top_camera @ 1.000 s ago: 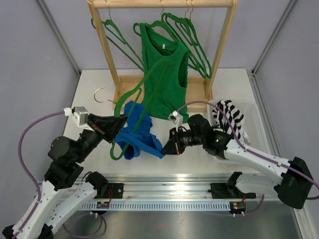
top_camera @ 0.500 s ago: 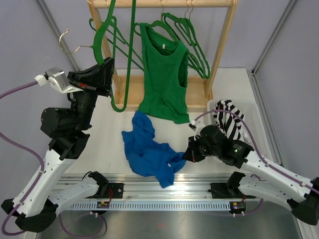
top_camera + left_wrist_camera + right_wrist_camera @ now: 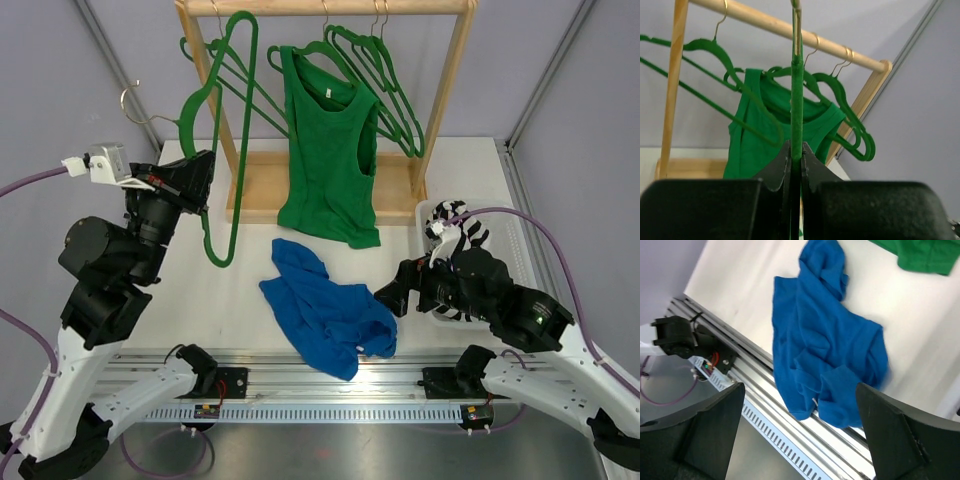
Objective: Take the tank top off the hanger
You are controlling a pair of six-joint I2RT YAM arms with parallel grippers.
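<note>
My left gripper (image 3: 796,161) is clamped tight on the green hanger (image 3: 797,100), up on the left. The blue tank top (image 3: 325,310) lies crumpled at the table (image 3: 200,290) near edge. My right gripper (image 3: 800,387) is wide open, holding nothing.

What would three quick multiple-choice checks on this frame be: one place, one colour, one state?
1. Where does the blue tank top lie?
A. on the floor
B. on the table, near its front edge
C. folded on a shelf

2. What colour is the tank top hung on the wooden rack?
A. green
B. red
C. yellow

3. How do the left jaws stand?
A. wide open, empty
B. shut on the green hanger
C. shut on the blue tank top

1 B: it lies crumpled on the table just ahead of the arms' bases.
2 A: the hanging fabric is green.
3 B: the left wrist view shows both jaws pressed against the hanger's bar.
</note>
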